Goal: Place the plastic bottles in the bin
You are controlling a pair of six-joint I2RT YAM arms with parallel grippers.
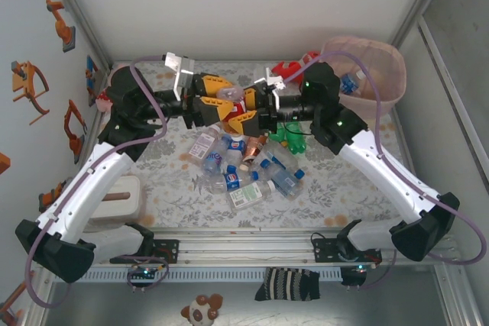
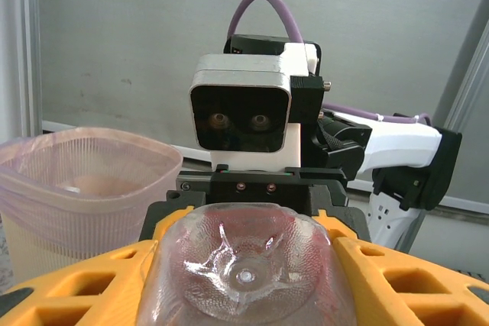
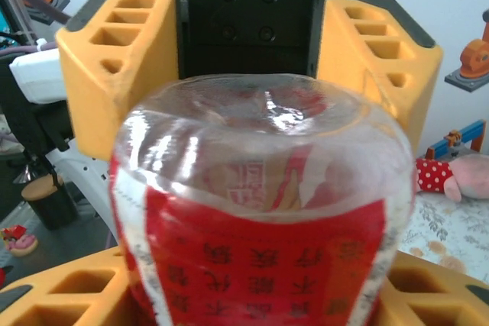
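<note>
Above the middle of the table a clear plastic bottle with a red label (image 1: 237, 97) hangs between both grippers. My left gripper (image 1: 218, 95) reaches in from the left and is shut on it; the bottle's moulded base (image 2: 248, 269) sits between its yellow fingers (image 2: 69, 288). My right gripper (image 1: 250, 112) comes from the right and is shut on the labelled body (image 3: 260, 265). Below them lies a pile of several plastic bottles (image 1: 248, 169) with blue caps, and a green bottle (image 1: 290, 137) beside it. The bin (image 1: 382, 74) with its pink bag stands at the far right, a bottle (image 1: 350, 82) inside.
A red toy (image 1: 294, 68) lies at the back near the bin. A pink plush toy (image 3: 458, 173) rests on the cloth at the left. A white block (image 1: 122, 200) stands at the front left. Walls close in the table on three sides.
</note>
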